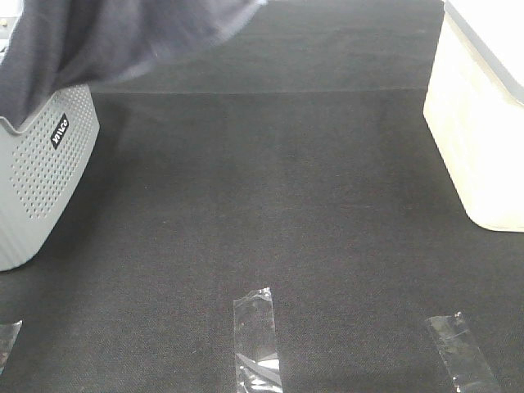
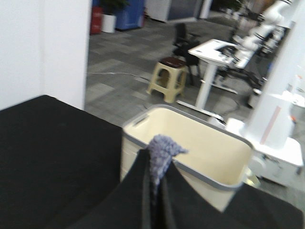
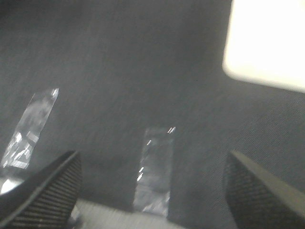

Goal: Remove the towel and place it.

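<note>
The grey-lavender towel (image 1: 106,37) hangs in the air at the top left of the exterior high view, its lower part draped over the grey basket (image 1: 37,180). My left gripper (image 2: 155,164) is shut on a bunched fold of the towel (image 2: 162,148), held high with the cream bin beyond it. The left gripper itself is out of the exterior view. My right gripper (image 3: 152,191) is open and empty, its fingers (image 3: 47,186) wide apart above the black table; it does not show in the exterior view.
A cream bin (image 1: 483,123) stands at the right edge of the table; it also shows in the left wrist view (image 2: 190,143). Strips of clear tape (image 1: 255,336) lie near the front of the black mat (image 1: 270,188). One tape strip (image 3: 155,167) lies under the right gripper.
</note>
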{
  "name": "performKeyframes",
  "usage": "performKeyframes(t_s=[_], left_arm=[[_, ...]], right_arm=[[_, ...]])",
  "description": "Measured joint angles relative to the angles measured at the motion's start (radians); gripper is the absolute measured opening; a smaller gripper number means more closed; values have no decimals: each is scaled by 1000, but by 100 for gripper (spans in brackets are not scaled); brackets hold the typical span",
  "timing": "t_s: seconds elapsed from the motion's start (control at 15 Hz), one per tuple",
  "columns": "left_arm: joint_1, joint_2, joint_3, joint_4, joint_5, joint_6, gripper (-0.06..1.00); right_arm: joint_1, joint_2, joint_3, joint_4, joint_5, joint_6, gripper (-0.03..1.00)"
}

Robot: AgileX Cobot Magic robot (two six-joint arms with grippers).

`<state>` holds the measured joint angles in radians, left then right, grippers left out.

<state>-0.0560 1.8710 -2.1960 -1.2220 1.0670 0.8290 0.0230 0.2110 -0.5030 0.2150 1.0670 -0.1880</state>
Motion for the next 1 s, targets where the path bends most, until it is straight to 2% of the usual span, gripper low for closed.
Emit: performKeyframes(t_s=[0.13,0.27,0.4,0.47,0.53,0.67,0.8,0.87,1.0], left_arm=[[-66,0,0,32,49,2,0],[-120,0,0,77,120,5,0],[-156,0,0,107,145,4,0],[-169,0,0,129,147,3,0],[-193,0,0,159,148,1,0],[-238,0,0,179,150,1,0],[-283,0,0,212,151,1,0],[-301,0,0,231,152,1,0],[-325,0,0,248,152,1,0]], right_arm=[[0,128,-10,60,-56,-50,77],[0,236,-10,182,-192,-198,77],[0,353,-10,374,-292,-425,77],[0,422,-10,492,-314,-587,77],[6,515,-10,668,-320,-828,77],[39,652,-10,942,-318,-1137,77],[83,789,-17,1101,-314,-1379,77],[107,853,-30,1165,-315,-1458,77],[135,955,-54,1222,-316,-1532,77]])
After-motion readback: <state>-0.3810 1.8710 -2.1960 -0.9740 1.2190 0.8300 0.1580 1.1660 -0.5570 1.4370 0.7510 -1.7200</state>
